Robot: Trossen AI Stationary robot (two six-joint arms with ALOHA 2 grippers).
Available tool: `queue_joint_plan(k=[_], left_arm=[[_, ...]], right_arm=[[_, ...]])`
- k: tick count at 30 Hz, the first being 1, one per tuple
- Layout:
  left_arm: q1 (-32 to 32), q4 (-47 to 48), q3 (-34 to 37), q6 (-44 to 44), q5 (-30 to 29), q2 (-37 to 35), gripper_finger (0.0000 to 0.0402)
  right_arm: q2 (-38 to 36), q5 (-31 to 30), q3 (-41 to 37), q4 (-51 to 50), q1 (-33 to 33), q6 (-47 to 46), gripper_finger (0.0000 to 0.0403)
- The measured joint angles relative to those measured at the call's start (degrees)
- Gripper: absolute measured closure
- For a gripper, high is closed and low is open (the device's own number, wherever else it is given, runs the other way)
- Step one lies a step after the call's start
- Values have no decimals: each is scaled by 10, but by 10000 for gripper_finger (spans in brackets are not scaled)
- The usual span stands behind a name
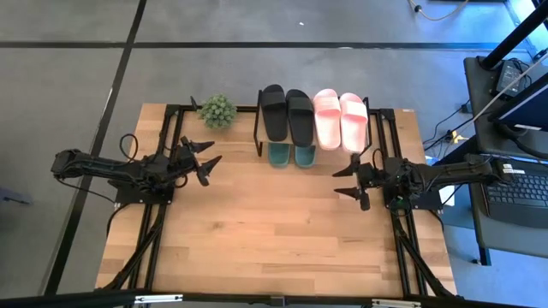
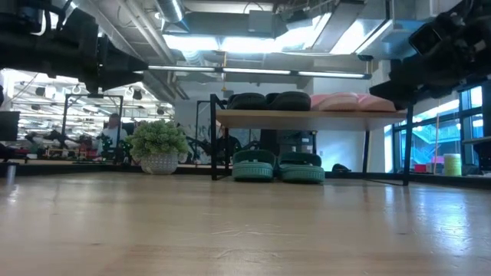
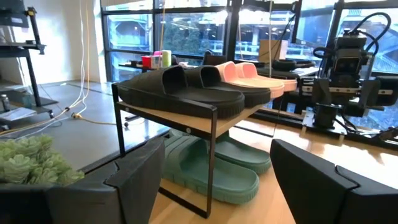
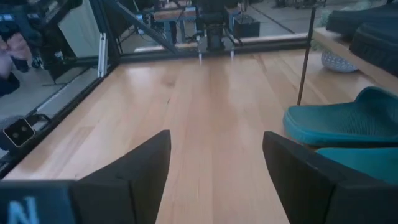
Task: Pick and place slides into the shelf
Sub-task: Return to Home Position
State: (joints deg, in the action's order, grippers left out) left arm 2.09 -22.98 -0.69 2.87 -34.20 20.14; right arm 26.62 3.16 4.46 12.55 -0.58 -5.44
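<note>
Black and pink slides on shelf [image 2: 307, 117], green pair on table under it.
Shelf sits between left gripper [image 1: 210, 152] and right gripper [image 1: 342, 181]; both gape wide, empty.

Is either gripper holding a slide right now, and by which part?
Neither. The left gripper and the right gripper are both open and empty, apart from the shelf.
</note>
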Motion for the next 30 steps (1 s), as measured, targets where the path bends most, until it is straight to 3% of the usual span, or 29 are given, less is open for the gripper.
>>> queue_joint_plan(k=[9, 18, 25, 30], left_arm=[[0, 15, 2, 0, -18, -8, 117], [1, 18, 2, 0, -53, -20, 117], [1, 117, 2, 15, -51, -88, 117], [1, 208, -19, 15, -52, -156, 117]], right_arm=[[-91, 0, -33, -26, 2, 12, 147], [-200, -1, -34, -124, 21, 15, 147], [-265, -2, -33, -130, 24, 31, 147], [-264, -3, -29, -141, 24, 27, 147]])
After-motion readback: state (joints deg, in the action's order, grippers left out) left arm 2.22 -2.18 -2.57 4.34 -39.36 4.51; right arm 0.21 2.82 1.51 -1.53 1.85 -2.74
